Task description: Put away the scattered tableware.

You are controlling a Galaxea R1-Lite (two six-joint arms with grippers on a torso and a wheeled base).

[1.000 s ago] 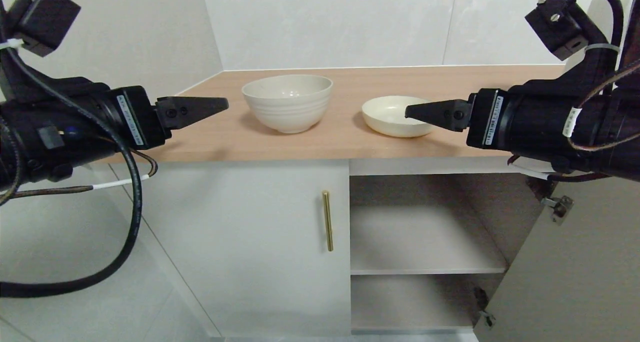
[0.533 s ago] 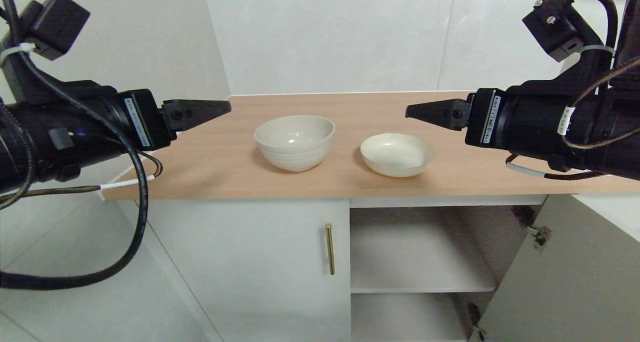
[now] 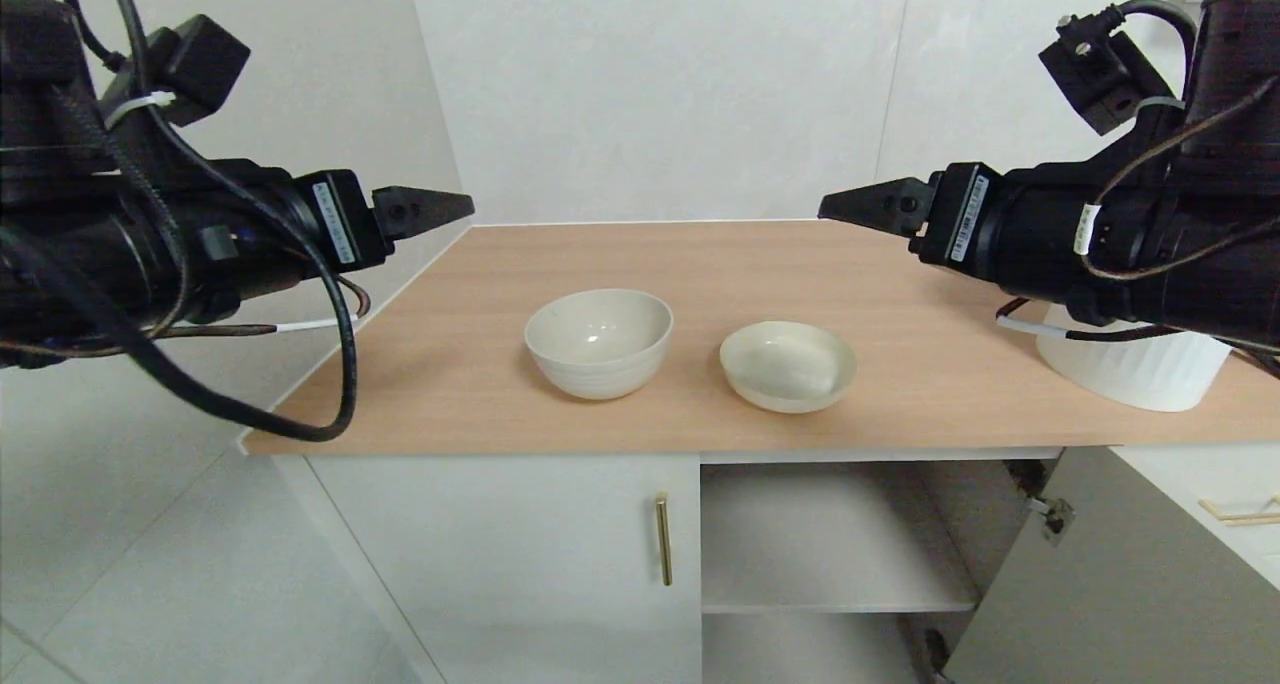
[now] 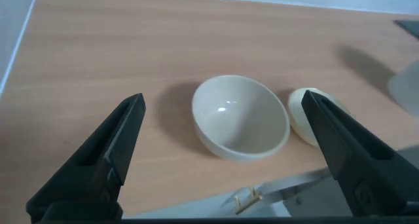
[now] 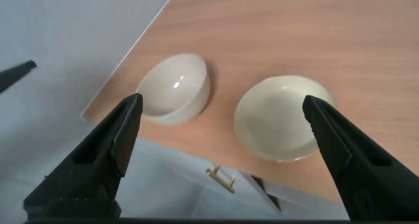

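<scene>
1. Deep bowl (image 3: 599, 342) and shallow bowl (image 3: 788, 364): side by side, not touching, on the counter (image 3: 450, 364) near its front edge.
2. Left gripper (image 3: 430, 207): jaws wide apart, high, left of the deep bowl; likely the nearer arm for it.
3. Right gripper (image 3: 860, 204): jaws wide apart, high, just right of the shallow bowl.

White pot (image 3: 1150, 379), counter's (image 3: 450, 364) right end: top hidden behind right arm (image 3: 1100, 244). Small bowl (image 4: 300, 116): partly covered by left gripper (image 4: 222, 98) finger (image 4: 340, 152). Cupboard (image 3: 830, 534) under counter: lower shelf cropped.
</scene>
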